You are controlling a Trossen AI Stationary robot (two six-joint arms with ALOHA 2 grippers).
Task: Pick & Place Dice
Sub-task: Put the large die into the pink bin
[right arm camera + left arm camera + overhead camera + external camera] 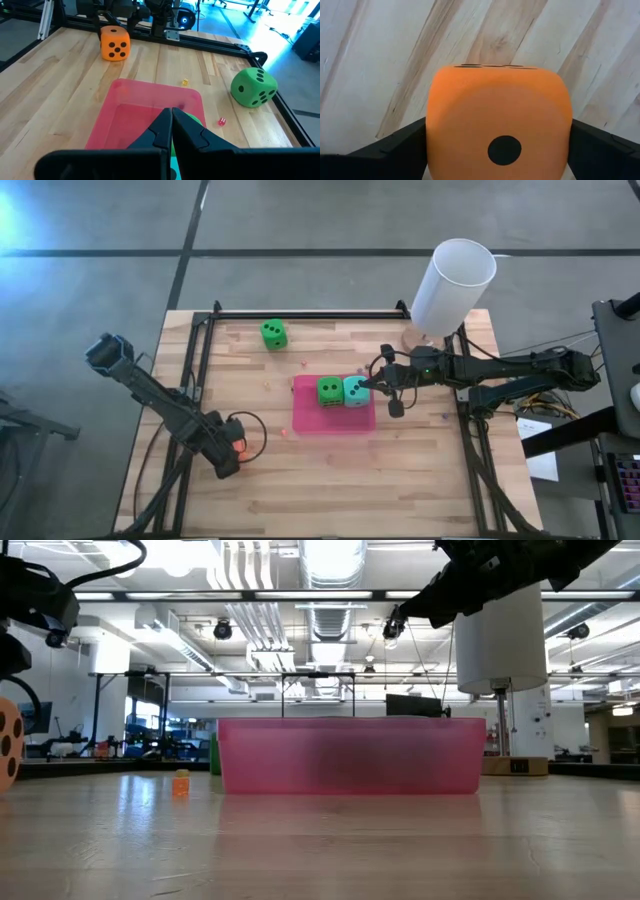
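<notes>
The orange die (497, 120) sits between my left gripper's (500, 150) fingers near the table's near-left corner (238, 448). A green die (329, 390) and the teal die (356, 391) rest side by side in the pink bin (310, 418). The second green die (273, 333) sits on the wood toward the far edge. My right gripper (171, 125) is shut and hovers over the bin just right of the teal die (385, 385). In the low view it stays high above the bin (350, 755). My left gripper pinches the orange die by two opposite side faces, one finger (400, 147) on each side, beside its one-pip face (470, 150). The fingers come in low from the table's left. Whether the die is lifted clear or still rests on the wood, I cannot tell.
A tall white cylinder (455, 285) stands on a small wooden base at the far right. A black rail frame (300, 313) borders the tabletop. Tiny dice lie scattered on the wood (221, 121) (185, 81). Bare wood stretches along the near edge (350, 490).
</notes>
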